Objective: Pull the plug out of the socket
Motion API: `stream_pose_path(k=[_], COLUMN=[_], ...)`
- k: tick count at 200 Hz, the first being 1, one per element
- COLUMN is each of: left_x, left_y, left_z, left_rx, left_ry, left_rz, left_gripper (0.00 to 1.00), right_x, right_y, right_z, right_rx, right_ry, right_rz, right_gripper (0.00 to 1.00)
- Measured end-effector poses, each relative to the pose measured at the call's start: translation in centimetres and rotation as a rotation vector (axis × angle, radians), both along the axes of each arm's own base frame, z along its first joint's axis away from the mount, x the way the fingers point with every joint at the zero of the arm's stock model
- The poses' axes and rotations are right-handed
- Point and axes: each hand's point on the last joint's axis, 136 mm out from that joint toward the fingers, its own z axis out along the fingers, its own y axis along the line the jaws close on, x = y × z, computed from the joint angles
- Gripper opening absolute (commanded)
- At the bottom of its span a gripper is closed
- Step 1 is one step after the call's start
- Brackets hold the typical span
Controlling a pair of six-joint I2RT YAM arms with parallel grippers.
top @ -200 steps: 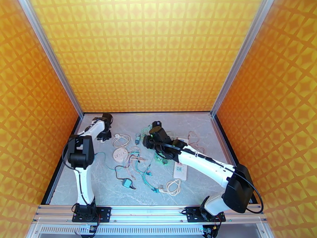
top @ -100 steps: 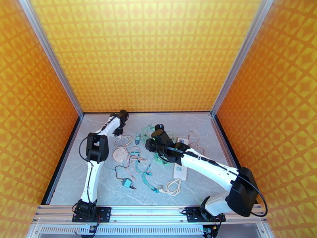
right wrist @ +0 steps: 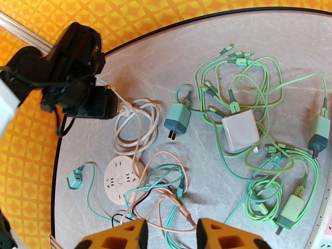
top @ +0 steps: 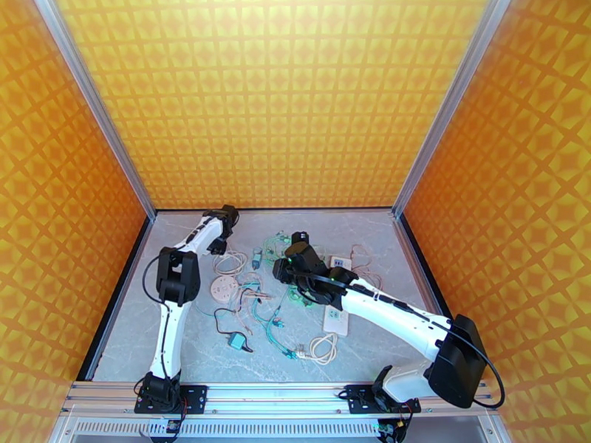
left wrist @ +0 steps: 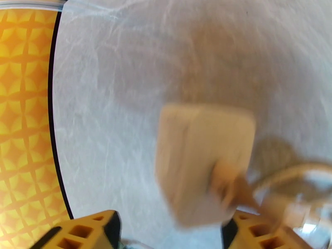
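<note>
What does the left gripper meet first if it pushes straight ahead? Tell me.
Probably the cream charger block, just ahead of the left gripper between its spread fingers; table behind it. Blur leaves depth unclear.

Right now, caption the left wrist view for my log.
Blurred cream square plug with cable, framed by the open left gripper, over grey marbled table.

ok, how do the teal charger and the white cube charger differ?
Teal charger is dark teal, narrower, prongs showing; white cube charger is pale, squarer, no prongs visible. Teal lies beside the green cables; white sits in the tangle. Both lie loose on the table.
</note>
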Motion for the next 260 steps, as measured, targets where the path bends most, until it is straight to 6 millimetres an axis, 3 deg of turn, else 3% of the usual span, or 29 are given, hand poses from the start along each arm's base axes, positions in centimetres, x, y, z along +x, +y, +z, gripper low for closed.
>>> stream_pose_path(k=[19,63,74,85,105,113,145,176,205,226,260], left_x=[-1.4,-4.5,-5.6,-6.9,-9.2,-10.0,-12.9,-16.0,-18.4,-19.8,-20.6], left_y=[-0.2,-0.7,-0.8,-0.9,-0.7,-0.5,1.3,3.7,4.7,5.6,9.0], left_z=[1.4,3.8,4.1,4.4,6.0,7.1,12.3,15.4,13.8,10.4,5.5], left_rx=[-0.039,-0.133,-0.167,-0.210,-0.292,-0.322,-0.429,-0.483,-0.479,-0.435,-0.311], left_ry=[-0.001,-0.023,-0.029,-0.044,-0.125,-0.177,-0.458,-0.720,-0.857,-0.888,-0.895], left_rz=[-0.002,-0.003,0.002,0.010,0.026,0.032,0.070,0.106,0.076,0.069,0.155], left_gripper=[0.90,0.93,0.94,0.97,0.99,0.99,0.99,0.99,0.99,0.99,0.99], right_x=[0.1,0.2,0.2,0.3,0.6,0.8,1.1,0.2,-0.7,-1.1,-1.3], right_y=[0.1,0.3,0.2,0.1,-0.6,-1.2,-4.9,-10.9,-16.8,-20.9,-27.0], right_z=[-0.4,-1.0,-1.0,-0.9,-0.6,-0.6,0.9,2.3,1.7,0.0,-3.2], right_rx=[-0.006,-0.016,-0.017,-0.033,-0.076,-0.100,-0.203,-0.324,-0.495,-0.635,-0.797], right_ry=[0.008,0.018,0.018,0.008,-0.016,-0.027,-0.119,-0.245,-0.353,-0.388,-0.347], right_rz=[0.001,0.003,0.000,0.002,-0.012,-0.028,-0.118,-0.256,-0.386,-0.467,-0.591], right_gripper=[0.42,0.49,0.63,0.65,0.89,0.98,0.98,0.98,0.98,0.98,0.99])
